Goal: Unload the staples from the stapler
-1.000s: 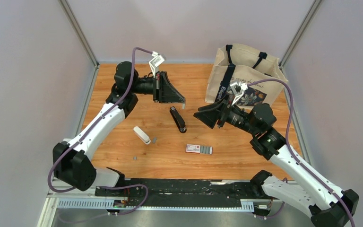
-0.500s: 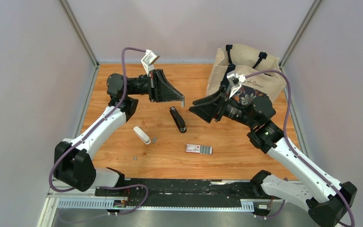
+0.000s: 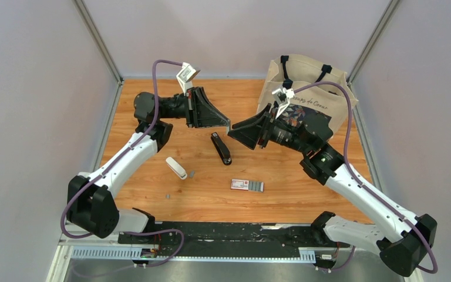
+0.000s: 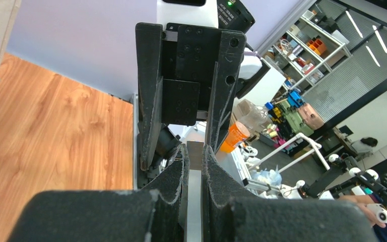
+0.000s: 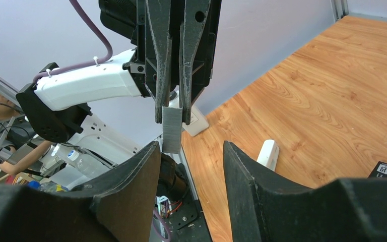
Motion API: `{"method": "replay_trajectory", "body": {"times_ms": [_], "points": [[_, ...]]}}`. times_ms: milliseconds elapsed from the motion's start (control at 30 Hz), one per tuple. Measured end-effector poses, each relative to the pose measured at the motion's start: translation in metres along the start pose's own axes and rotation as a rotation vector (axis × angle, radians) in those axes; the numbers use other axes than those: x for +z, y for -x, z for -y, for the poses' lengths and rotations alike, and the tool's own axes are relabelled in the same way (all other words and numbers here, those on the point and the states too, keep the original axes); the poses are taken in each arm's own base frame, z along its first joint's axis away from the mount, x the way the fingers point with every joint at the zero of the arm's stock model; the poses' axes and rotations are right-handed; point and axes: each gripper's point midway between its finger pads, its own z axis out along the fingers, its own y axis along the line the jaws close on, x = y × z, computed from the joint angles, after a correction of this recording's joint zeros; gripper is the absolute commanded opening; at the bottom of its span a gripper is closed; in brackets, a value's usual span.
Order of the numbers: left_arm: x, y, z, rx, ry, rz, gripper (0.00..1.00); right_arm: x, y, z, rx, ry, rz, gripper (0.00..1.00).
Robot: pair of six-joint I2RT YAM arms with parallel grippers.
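My left gripper [image 4: 195, 151] is shut on a thin silver-grey strip of staples [image 4: 195, 201], held in the air. In the right wrist view the same staples [image 5: 172, 129] hang below the left gripper's fingers [image 5: 157, 75]. My right gripper [image 5: 191, 148] stands open tip to tip with the left one. The strip's lower end is by its left finger and is not gripped. The black stapler [image 3: 221, 148] lies closed on the wooden table below both gripper tips. Tiny grey staple bits [image 3: 192, 174] lie on the wood further left.
A white oblong object [image 3: 176, 167] lies left of the stapler. A small red-and-white box [image 3: 247, 185] sits nearer the front. A beige tote bag [image 3: 305, 94] stands at the back right, behind the right arm. Grey walls enclose the table [image 3: 152, 194].
The right gripper has moved left and upward until its tips meet the left gripper's, and its jaws have narrowed slightly. The left gripper rose a little early on, then held still.
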Motion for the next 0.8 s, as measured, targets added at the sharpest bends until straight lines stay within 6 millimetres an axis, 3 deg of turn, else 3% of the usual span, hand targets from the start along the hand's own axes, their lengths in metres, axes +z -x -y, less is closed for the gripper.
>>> {"method": "replay_trajectory", "body": {"times_ms": [433,800], "points": [[0.0003,-0.0041,-0.0029,0.005,0.001,-0.006,0.02,0.0083,0.002,-0.0062,-0.006,0.029,0.004,0.4],[0.0,-0.0047,-0.0048,0.029,0.004,-0.008,0.03,0.0092,0.0012,-0.0087,-0.007,0.038,0.004,0.2]]}}
